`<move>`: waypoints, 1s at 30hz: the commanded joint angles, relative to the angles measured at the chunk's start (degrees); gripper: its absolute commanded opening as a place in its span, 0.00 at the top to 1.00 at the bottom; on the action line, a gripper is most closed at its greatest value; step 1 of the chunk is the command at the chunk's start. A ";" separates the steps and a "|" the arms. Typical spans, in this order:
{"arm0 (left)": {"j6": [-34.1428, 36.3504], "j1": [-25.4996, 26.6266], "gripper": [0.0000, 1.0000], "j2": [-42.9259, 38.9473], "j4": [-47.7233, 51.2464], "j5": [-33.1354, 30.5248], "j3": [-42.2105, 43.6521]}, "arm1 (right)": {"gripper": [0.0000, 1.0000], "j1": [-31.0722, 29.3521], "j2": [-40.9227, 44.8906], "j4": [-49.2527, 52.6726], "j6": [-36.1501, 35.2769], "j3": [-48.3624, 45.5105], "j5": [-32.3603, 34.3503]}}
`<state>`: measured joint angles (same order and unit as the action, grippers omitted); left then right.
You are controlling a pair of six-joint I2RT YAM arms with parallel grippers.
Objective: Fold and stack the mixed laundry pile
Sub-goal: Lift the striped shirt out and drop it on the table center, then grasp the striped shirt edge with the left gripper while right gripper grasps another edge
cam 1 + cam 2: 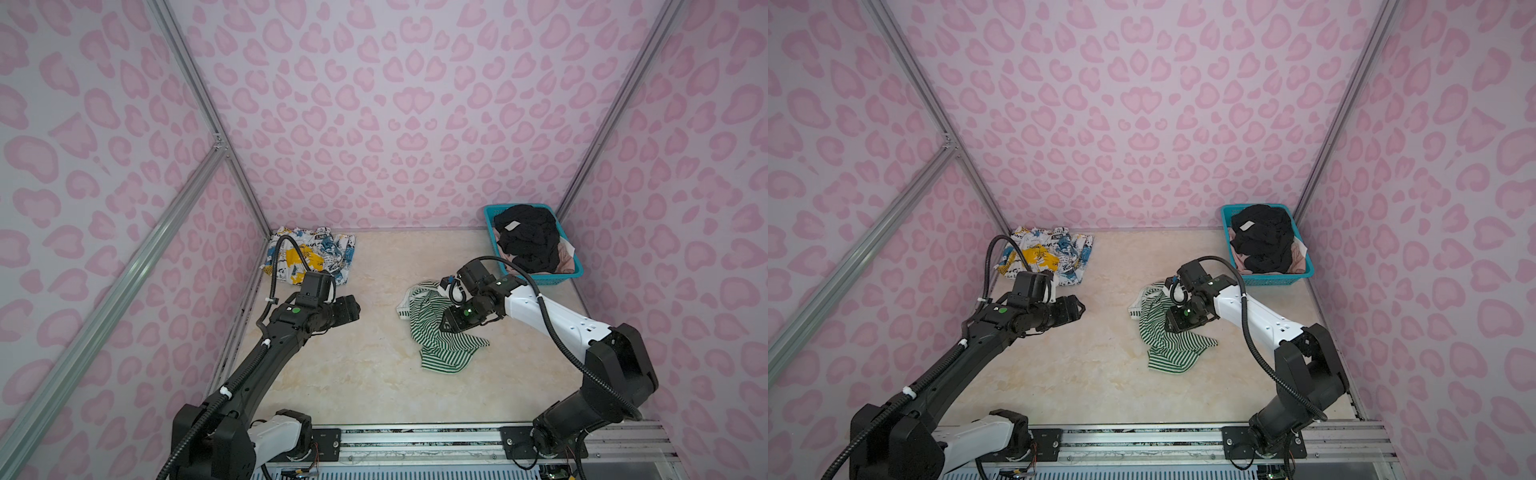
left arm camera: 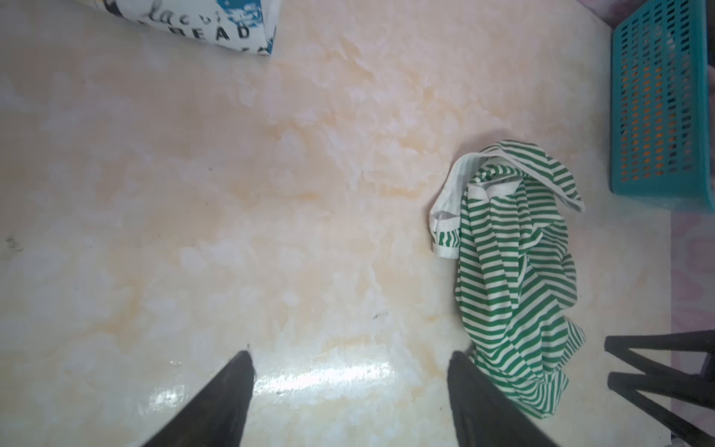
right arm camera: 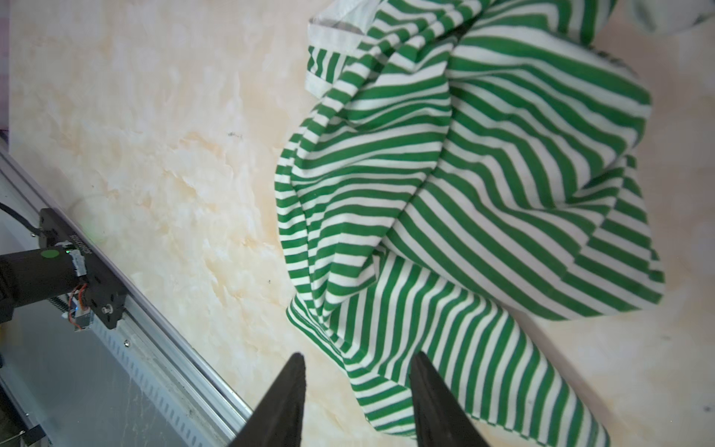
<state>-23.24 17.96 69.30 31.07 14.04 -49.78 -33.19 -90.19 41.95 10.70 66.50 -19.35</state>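
Two sets of jaws apart, empty: left gripper (image 2: 350, 354) over bare desk (image 2: 232, 193), right gripper (image 3: 358, 356) just above striped top (image 1: 440, 332) crumpled mid-desk. Pink garment (image 1: 566, 252) mostly hidden under black garment (image 1: 528, 237) in basket (image 1: 540, 279); printed garment (image 1: 328, 249) partly blocked by left arm (image 1: 266, 357).

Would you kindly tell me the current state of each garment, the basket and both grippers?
striped top: crumpled on the table, unfolded.
printed white garment: lying flattish in the table's far left corner.
teal basket: upright, holding two garments.
black garment: heaped in the basket.
pale pink garment: mostly under the black one.
left gripper: fingers open, empty, over bare table.
right gripper: fingers apart, empty, at the striped top's edge.
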 commanded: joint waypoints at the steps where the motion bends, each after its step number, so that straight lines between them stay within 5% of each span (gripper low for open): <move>1: -0.94 2.20 0.22 1.78 -4.44 1.74 1.25 | 0.52 -0.19 -1.05 0.74 0.72 0.69 3.47; 7: -8.49 8.74 0.29 8.79 -16.70 1.88 1.94 | 0.48 -0.09 -2.40 -3.89 3.60 -2.51 5.44; 11: -9.12 10.41 0.48 18.98 -19.95 1.70 -3.60 | 0.48 5.04 -3.14 -11.97 8.07 -6.35 2.64; 19: -5.18 12.99 0.41 33.89 -16.11 1.35 -20.94 | 0.41 11.60 -6.29 -16.69 9.86 -5.47 -0.15; 22: -0.40 14.70 0.34 39.53 -9.90 5.67 -29.85 | 0.41 12.82 -8.22 -18.01 10.31 -6.49 -0.68; 25: 3.51 17.73 0.32 44.25 -4.02 3.30 -37.97 | 0.41 13.58 -9.40 -20.00 10.65 -8.12 -1.11; 30: 4.00 20.13 0.31 51.06 -2.41 3.42 -45.99 | 0.53 14.21 -10.94 -22.01 11.03 -9.27 -2.64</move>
<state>-21.06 37.85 117.84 24.99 17.89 -92.88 -19.07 -100.36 21.74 21.37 57.63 -20.43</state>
